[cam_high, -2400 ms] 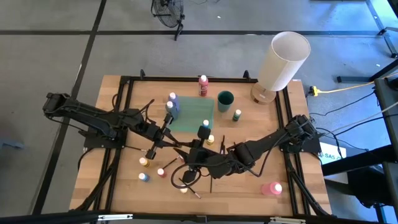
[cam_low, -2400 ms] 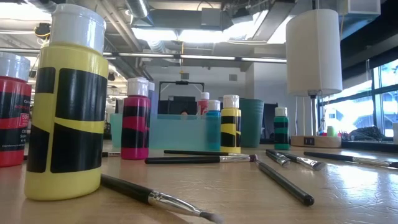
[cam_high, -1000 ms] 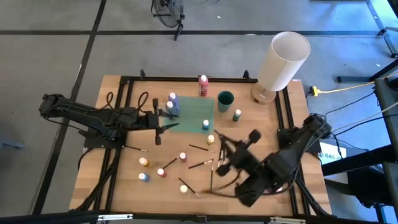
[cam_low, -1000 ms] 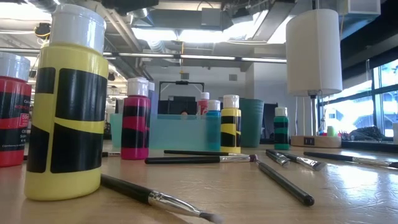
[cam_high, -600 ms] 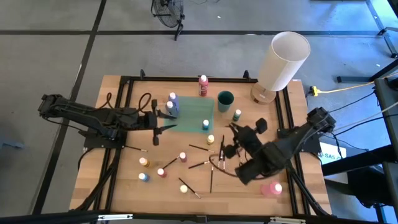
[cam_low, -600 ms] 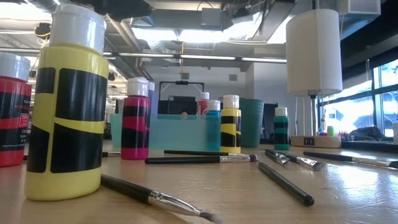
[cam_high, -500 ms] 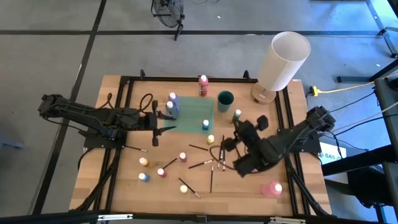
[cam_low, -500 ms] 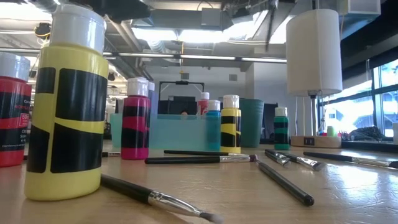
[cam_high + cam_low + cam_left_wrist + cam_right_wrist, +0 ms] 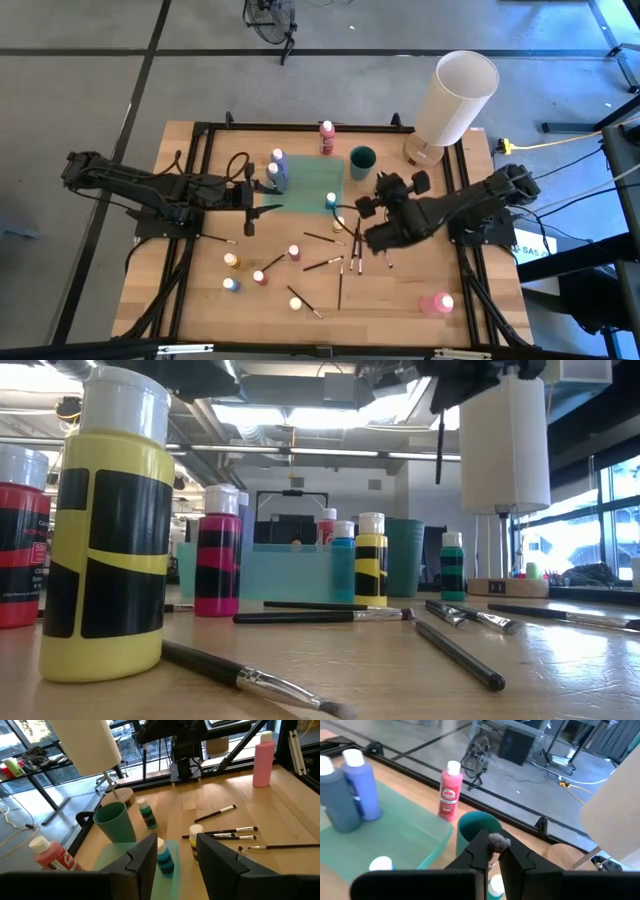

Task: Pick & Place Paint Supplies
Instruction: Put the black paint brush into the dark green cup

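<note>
My right gripper (image 9: 492,851) is clamped on a brush (image 9: 497,841), bristles poking up between the fingers; in the low view the brush (image 9: 439,450) hangs down from the gripper at the top of the picture. Since a second ago that arm has swung from the near middle of the table away and to the right: its gripper (image 9: 368,207) now sits above the table just short of the green cup (image 9: 362,160), where half a second ago it was a little nearer the loose brushes.

My left gripper (image 9: 268,208) has not shifted over the last second. It waits at the near edge of the teal tray (image 9: 305,185), fingers (image 9: 145,857) parted with nothing between them, pointing at the blue bottle (image 9: 163,856) in the tray.

The rest lies as before: two purple bottles (image 9: 277,167) at the tray's left end, a red bottle (image 9: 326,136) behind the tray, a green bottle (image 9: 381,185) beside the cup, a yellow one (image 9: 339,224) just off the tray, several brushes (image 9: 322,265) scattered mid-table, small bottles (image 9: 258,276) toward the front left, and a pink bottle (image 9: 437,303) at the front right. The white cylinder (image 9: 456,97) stands at the far right corner.
</note>
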